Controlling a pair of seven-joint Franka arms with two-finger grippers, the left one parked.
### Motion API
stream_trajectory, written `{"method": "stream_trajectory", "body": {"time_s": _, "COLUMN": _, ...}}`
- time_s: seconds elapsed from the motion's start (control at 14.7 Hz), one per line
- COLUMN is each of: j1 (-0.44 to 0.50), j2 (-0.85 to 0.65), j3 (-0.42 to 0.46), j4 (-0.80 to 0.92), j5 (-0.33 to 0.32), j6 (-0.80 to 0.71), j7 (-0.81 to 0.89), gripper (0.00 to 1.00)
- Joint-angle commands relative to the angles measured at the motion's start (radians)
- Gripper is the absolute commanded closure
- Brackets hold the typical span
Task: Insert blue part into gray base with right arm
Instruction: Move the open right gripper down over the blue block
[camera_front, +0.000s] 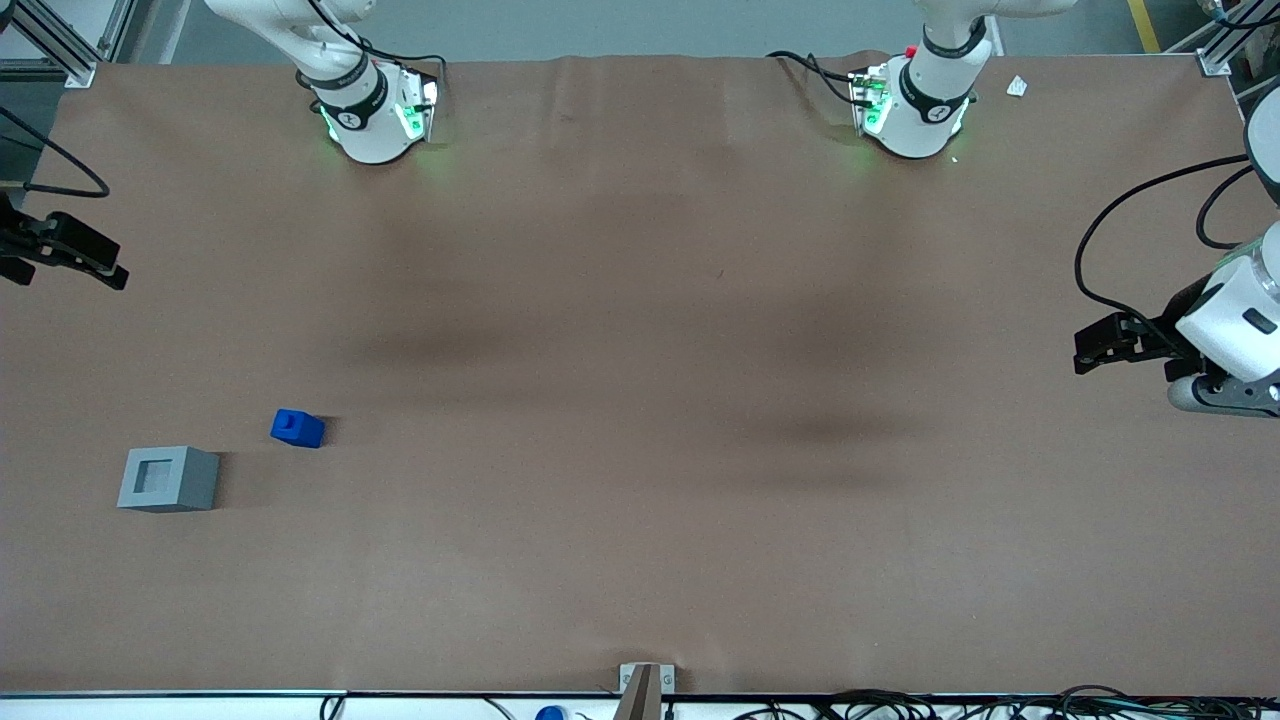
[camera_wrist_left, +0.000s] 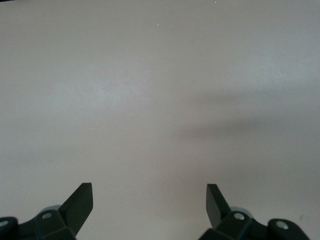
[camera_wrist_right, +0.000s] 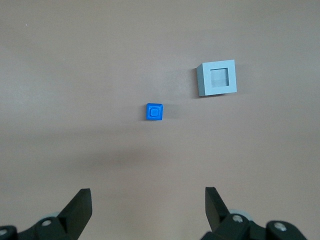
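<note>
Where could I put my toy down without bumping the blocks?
Nearly all the brown table is bare, from the small bright blue plastic block toward the parked arm's end. It is crowded only where that block sits beside the light gray boxy base. The right arm's black end effector, open, hangs above the table's edge.

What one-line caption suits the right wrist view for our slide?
Open gripper high over the table, jaws apart, with the blue part lying apart from the gray base.
</note>
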Motion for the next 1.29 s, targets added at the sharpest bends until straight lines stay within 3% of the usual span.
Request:
{"method": "stream_trajectory", "body": {"time_s": 0.0, "j1": 0.005, "j2": 0.006, "j3": -0.001, "j4": 0.017, "j5": -0.018, "j6": -0.017, "j7": 0.013, "gripper": 0.00}}
{"method": "stream_trajectory", "body": {"time_s": 0.75, "j1": -0.016, "j2": 0.010, "j3": -0.002, "j4": 0.013, "j5": -0.046, "j6": -0.059, "j7": -0.042, "gripper": 0.00}}
{"method": "stream_trajectory", "body": {"time_s": 0.95, "j1": -0.021, "j2": 0.029, "j3": -0.005, "j4": 0.006, "j5": -0.049, "j6": -0.123, "j7": -0.217, "gripper": 0.00}}
{"method": "stream_trajectory", "body": {"time_s": 1.22, "j1": -0.058, "j2": 0.062, "j3": -0.007, "j4": -0.023, "j5": 0.023, "j6": -0.049, "j7": -0.207, "gripper": 0.00}}
